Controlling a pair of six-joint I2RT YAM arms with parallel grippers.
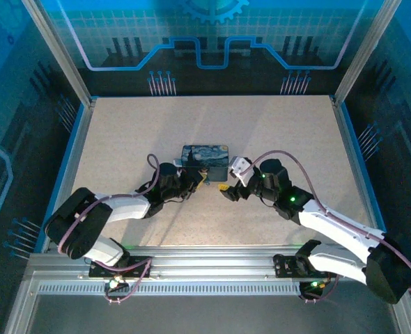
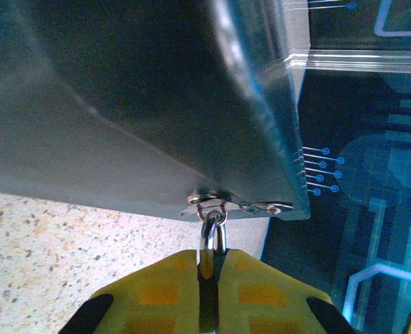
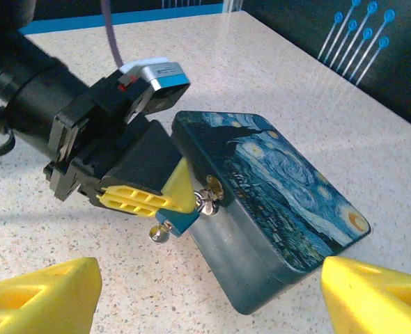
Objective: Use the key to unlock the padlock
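In the right wrist view, the small blue-grey padlock (image 3: 177, 221) hangs from the hasp (image 3: 211, 198) on the front of the dark blue starry-print box (image 3: 289, 195). My left gripper (image 3: 181, 202) is shut on the padlock's body. The key (image 3: 159, 233) sticks out of the padlock's underside, its round silvery head free. My right gripper (image 3: 205, 306) is open, its yellow fingertips (image 3: 38, 296) wide apart and short of the key. In the left wrist view, the shackle (image 2: 212, 233) passes through the hasp ring, above my left gripper (image 2: 211, 278). From above, both grippers (image 1: 195, 179) (image 1: 230, 190) meet at the box (image 1: 205, 156).
The box lies flat on the speckled beige table (image 1: 275, 132), near its middle. Blue rails (image 1: 66, 167) edge the table left and right, with a blue patterned wall behind. Bare tabletop lies all around the box.
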